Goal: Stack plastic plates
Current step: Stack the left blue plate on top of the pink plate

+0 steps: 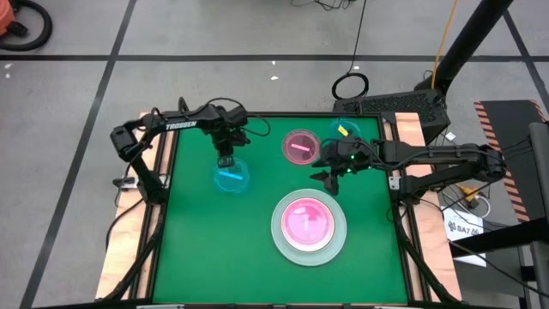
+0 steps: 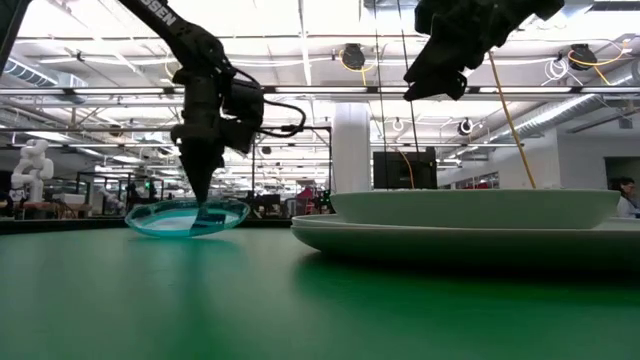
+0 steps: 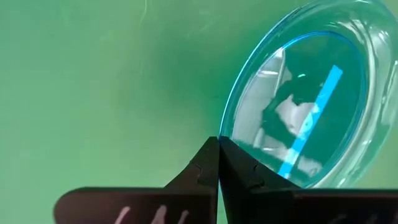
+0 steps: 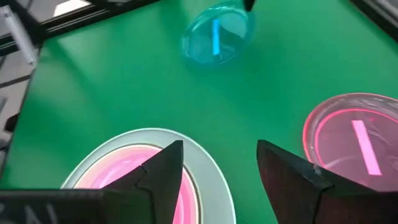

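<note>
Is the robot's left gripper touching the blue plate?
Touching. In the left wrist view, the left gripper is shut on the rim of the blue plate; the low view shows its tip down on the plate's edge.

robotics lab: humanoid robot, workbenches

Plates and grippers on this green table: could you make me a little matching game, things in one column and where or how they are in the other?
Things:
1. teal plate
2. loose pink plate
3. right gripper
4. plate stack

States:
a. open, hovering above the table
b. nearest the table's front edge, pink on top
c. pinched at its rim by the shut left gripper
d. lying alone near the far edge

Pairs: 1-c, 2-d, 3-a, 4-b
</note>
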Robot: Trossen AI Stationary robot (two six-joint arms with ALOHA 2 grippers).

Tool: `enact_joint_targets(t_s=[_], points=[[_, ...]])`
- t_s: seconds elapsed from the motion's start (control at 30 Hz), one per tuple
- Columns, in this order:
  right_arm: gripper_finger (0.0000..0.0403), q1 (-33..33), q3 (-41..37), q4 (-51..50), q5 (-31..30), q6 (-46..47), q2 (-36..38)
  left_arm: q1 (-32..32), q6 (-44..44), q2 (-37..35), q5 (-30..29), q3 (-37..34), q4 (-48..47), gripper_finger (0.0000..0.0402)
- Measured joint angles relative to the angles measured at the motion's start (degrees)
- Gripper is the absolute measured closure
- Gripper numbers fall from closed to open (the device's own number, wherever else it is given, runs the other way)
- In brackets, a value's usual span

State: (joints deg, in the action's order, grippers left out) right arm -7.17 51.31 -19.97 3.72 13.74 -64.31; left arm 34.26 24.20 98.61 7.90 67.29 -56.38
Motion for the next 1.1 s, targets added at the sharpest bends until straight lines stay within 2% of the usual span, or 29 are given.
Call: enact_joint_targets(t_s=[0.17, 0.27, 0.5, 0.67, 0.73, 0.83, 0.93, 1.1], points=[[0.0206, 2.2, 0.0, 1.1, -6.3, 1.2, -2.0, -2.0, -7.7, -2.6, -0.5, 0.1, 0.4, 0.0398], [0.0206, 3.1, 0.0, 5.5, -8.3, 1.2, -5.3, -3.9, -11.3, -6.3, -0.7, 0.1, 1.2, 0.0398], [0.0206, 3.3, 0.0, 21.2, -8.4, 1.6, -15.6, -10.4, -18.5, -16.5, -9.1, 0.1, 2.7, 0.0399], [0.0206, 1.4, 0.0, 33.4, -8.4, 2.1, -22.9, -15.6, -23.5, -20.5, -13.2, 0.1, 3.4, 0.0399], [0.0204, 0.3, 0.0, 37.2, -7.9, 5.0, -25.0, -17.6, -25.2, -21.0, -15.4, 0.1, 4.6, 0.0399], [0.0193, -1.7, 0.1, 41.4, -3.7, 12.5, -27.1, -19.9, -26.3, -21.1, -17.2, 0.1, 5.0, 0.0399], [0.0182, -3.0, 1.3, 42.1, -1.0, 15.2, -28.5, -21.2, -27.2, -21.0, -17.6, 0.1, 7.4, 0.0399], [0.0182, -3.0, 3.1, 42.4, -0.6, 15.2, -30.3, -21.9, -28.0, -20.9, -21.1, 0.1, 9.3, 0.0399]])
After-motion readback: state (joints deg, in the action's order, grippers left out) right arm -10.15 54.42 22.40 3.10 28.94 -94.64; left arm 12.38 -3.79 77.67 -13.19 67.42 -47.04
